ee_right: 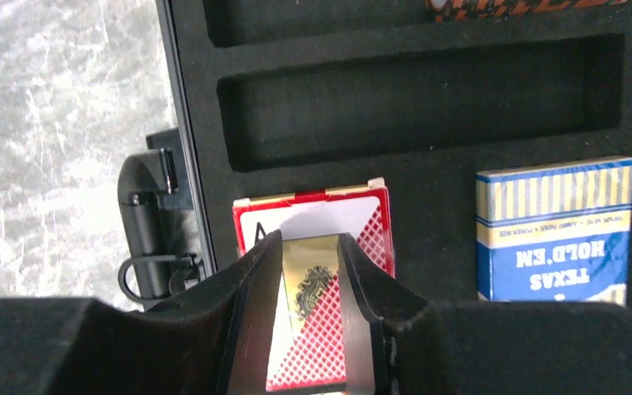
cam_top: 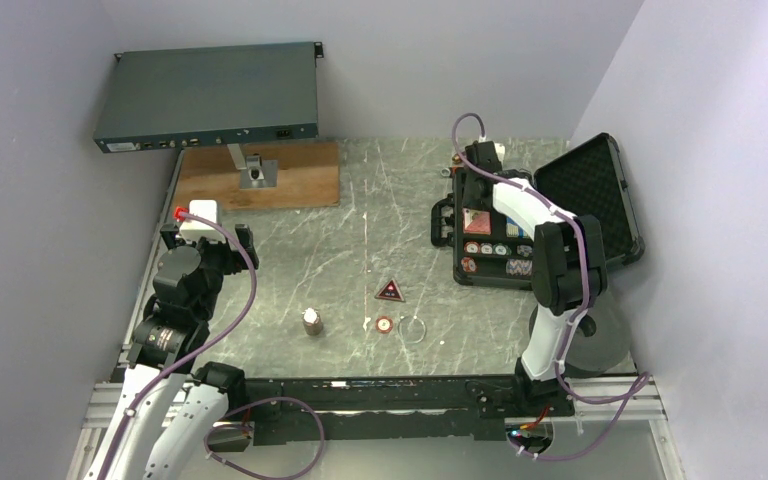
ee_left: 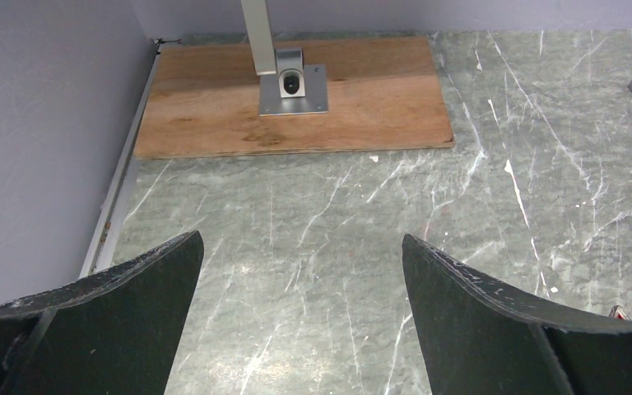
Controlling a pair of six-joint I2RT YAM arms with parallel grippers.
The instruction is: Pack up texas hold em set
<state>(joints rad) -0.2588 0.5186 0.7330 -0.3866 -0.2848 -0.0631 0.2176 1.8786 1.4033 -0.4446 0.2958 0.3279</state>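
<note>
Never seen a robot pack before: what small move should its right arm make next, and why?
Probably lift the right gripper straight up: the red deck seems seated in the case beside the blue deck, its jaws barely apart above it.

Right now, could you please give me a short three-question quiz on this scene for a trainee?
1. True or false: the left gripper is holding a chip.
2. What colour is the card box directly below the right gripper? A) blue B) red C) green
3. Is the case lid open or shut?

Key:
1. False. Its fingers are spread with only bare table between them.
2. B. It is the red box.
3. Open.
</note>
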